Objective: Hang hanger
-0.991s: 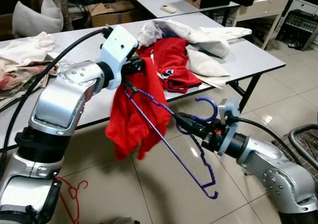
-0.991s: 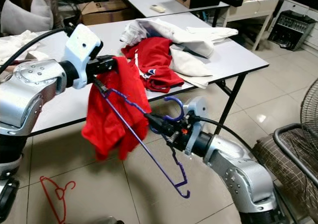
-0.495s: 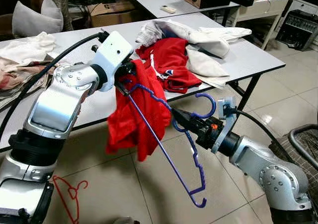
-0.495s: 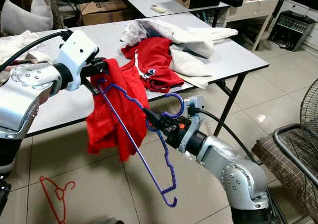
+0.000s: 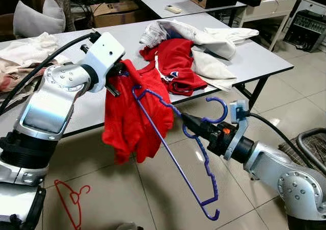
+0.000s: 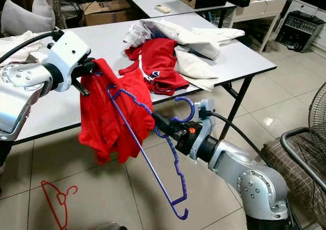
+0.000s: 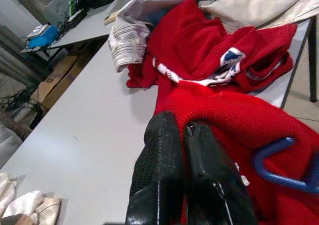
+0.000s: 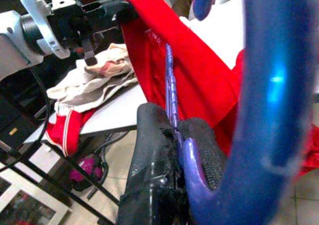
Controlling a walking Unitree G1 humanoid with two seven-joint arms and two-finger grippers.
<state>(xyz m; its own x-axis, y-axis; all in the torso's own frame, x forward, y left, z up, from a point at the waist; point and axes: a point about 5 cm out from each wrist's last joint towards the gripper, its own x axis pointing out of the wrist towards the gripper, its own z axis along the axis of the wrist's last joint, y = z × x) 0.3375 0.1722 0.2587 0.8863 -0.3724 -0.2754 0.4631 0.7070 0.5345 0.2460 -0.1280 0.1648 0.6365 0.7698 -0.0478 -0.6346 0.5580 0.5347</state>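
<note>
Right gripper point(image 5: 187, 123) on unlabelled purple hanger point(image 5: 173, 156)

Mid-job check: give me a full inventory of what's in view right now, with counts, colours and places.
Blue hanger: one, held in the air in front of the table.
Red garment: one, hanging from the left end effector, one hanger end in front of it.
Red clothing: one pile, on the grey table.
White clothing: pile, beside the red pile.
Light clothes: heap, table's left end.
Red hanger: one, on the tiled floor.
Cardboard box: one, brown, behind the table.
Left end effector: shut on red garment.
Right end effector: shut on the blue hanger near its hook.
</note>
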